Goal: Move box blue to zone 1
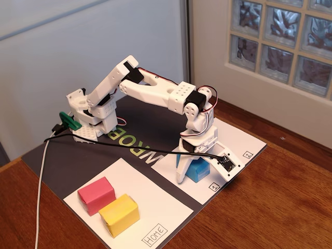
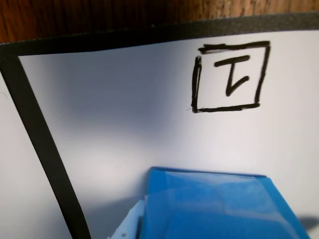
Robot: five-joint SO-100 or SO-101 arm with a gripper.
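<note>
The blue box sits low on zone 1, the white panel with a boxed "1" in its corner. My gripper points down over it, jaws either side of the box, and is opening. In the wrist view the blue box fills the bottom edge, with one white finger by its left side. The other finger is hidden. The white panel and the boxed "1" lie beyond the box. I cannot tell if the box touches the paper.
A pink-red block and a yellow block sit side by side on the Home panel. The panel marked "2" lies behind zone 1. A black cable crosses the dark mat. Wooden table surrounds it.
</note>
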